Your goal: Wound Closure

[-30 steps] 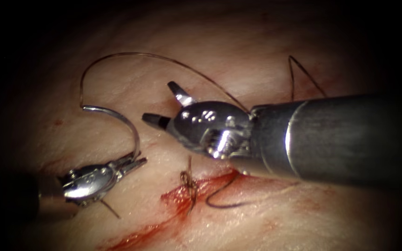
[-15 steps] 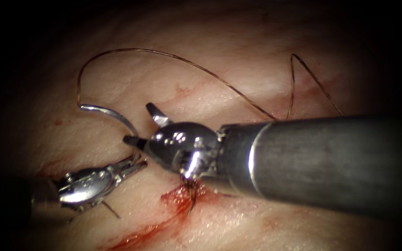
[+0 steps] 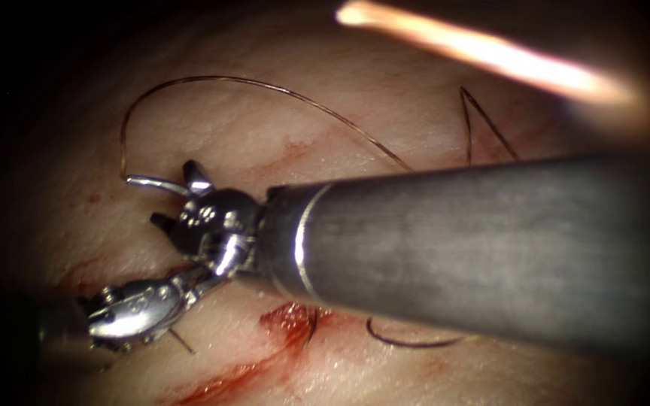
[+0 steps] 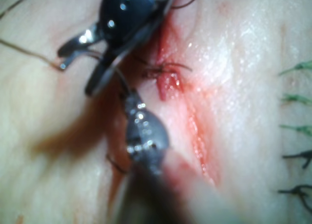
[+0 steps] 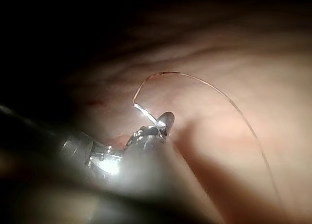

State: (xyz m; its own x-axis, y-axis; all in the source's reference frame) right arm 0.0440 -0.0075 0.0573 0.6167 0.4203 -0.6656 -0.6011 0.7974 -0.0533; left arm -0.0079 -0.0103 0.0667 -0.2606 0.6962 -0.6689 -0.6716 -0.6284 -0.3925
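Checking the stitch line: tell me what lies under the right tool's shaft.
Under the right tool's shaft lie the tissue, the cut's right stretch and part of the thread; a dark loop emerges below. The rest is covered.

A blurred, bright orange streak (image 3: 483, 56) is slanting across the far right of the scene, above the tissue (image 3: 325, 90); what it is cannot be told. In the left wrist view, short green and dark stitch ends (image 4: 296, 130) are sitting in a row on the tissue.
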